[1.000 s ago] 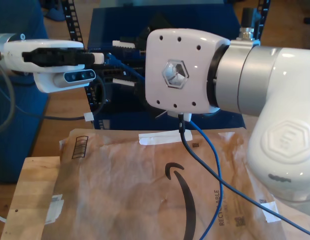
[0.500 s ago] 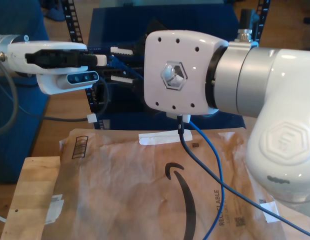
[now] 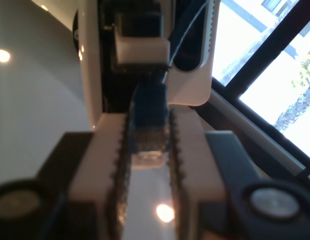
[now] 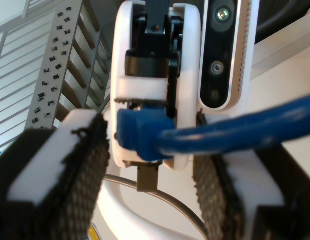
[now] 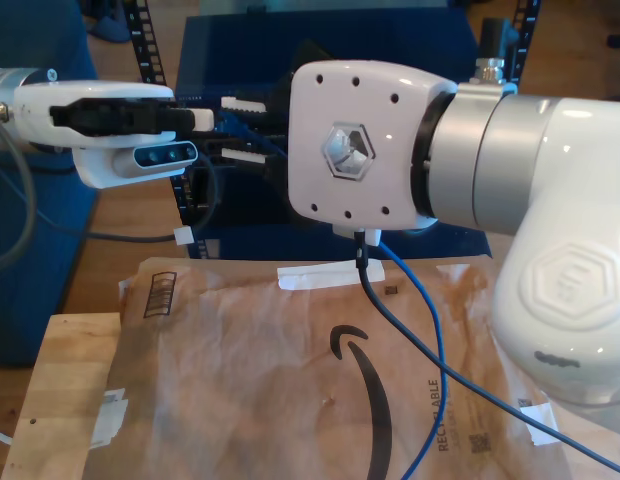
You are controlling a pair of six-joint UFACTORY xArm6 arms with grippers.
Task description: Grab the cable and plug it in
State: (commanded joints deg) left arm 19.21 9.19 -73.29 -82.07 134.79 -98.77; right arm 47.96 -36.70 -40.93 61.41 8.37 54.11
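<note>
My first pincer (image 3: pixel 147 150) is squeezed tight on the cable's (image 3: pixel 149 117) blue plug and points straight at my second pincer (image 4: pixel 150 165), whose pads (image 4: pixel 90 165) sit apart on both sides of the same plug, not touching it.

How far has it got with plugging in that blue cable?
Done: the cable is grabbed. My first gripper is clamped on its plug.
In hand: the two grippers meet nose to nose, and the booted end sits between the spread pads of my second gripper, which are not closed on it.
Left: the plugging itself. The plug is in the air, not yet seated in a socket.
</note>
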